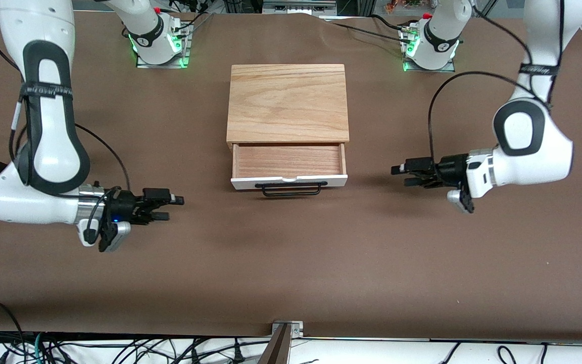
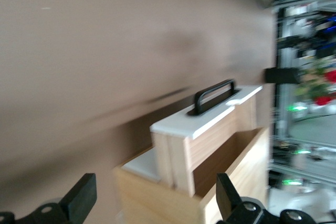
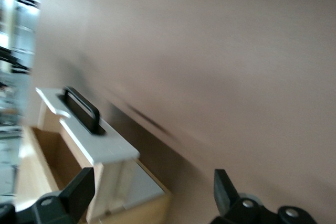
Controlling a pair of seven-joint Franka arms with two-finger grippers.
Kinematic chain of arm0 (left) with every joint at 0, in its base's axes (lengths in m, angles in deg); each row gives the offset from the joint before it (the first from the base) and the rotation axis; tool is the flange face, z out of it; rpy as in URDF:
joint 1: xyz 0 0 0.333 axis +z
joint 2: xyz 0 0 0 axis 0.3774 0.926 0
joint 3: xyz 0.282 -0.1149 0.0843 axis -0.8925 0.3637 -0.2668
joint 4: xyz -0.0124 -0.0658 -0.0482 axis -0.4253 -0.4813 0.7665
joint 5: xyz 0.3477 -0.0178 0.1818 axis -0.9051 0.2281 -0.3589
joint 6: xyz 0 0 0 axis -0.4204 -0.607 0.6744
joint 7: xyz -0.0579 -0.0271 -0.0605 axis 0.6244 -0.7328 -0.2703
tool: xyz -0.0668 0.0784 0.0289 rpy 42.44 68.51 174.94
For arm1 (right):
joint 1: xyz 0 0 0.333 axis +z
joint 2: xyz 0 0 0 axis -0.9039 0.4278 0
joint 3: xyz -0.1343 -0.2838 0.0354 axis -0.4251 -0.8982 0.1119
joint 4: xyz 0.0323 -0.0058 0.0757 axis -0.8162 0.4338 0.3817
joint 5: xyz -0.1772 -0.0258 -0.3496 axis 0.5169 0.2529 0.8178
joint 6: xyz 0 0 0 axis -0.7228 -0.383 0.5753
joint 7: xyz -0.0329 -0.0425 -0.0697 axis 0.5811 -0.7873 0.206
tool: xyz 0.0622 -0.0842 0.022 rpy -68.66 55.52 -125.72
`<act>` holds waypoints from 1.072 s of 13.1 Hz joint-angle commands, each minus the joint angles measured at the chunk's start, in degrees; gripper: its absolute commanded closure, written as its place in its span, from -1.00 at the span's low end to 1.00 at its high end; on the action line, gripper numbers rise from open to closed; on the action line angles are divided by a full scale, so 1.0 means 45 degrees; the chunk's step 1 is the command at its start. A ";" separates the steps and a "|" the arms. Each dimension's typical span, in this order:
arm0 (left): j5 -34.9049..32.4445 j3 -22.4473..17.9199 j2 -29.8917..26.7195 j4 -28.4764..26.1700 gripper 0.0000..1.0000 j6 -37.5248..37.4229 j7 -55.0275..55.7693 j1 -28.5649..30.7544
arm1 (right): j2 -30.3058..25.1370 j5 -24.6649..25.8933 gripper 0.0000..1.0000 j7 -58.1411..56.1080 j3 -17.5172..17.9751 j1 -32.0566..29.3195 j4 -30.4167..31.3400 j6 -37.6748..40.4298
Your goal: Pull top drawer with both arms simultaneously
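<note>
The top drawer (image 1: 250, 181) stands pulled out of the oak-grain box (image 1: 287, 101). Its reddish-brown inside (image 1: 288, 160) is empty and its black bar handle (image 1: 291, 188) is free. My right gripper (image 1: 174, 208) is open and empty over bare table, apart from the drawer toward the right arm's end. My left gripper (image 1: 400, 176) is open and empty over bare table toward the left arm's end. The left wrist view shows the drawer's white front (image 2: 210, 119) and handle (image 2: 215, 95) ahead of that gripper (image 2: 152, 200). The right wrist view shows the front (image 3: 89, 135) and handle (image 3: 81, 109) ahead of its gripper (image 3: 151, 192).
The brown table (image 1: 291, 263) stretches wide around the box. A lower white drawer front (image 2: 142, 163) sits shut under the top drawer. The arm bases (image 1: 159, 40) stand at the table's edge farthest from the front camera. Black cables (image 1: 437, 101) loop from both arms.
</note>
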 commanded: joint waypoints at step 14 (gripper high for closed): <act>-1.1783 0.0054 -0.5103 0.0930 -1.00 -0.4347 0.3364 0.0782 | -0.4389 1.0385 -1.00 0.4277 0.0020 -0.0193 -0.0502 0.4849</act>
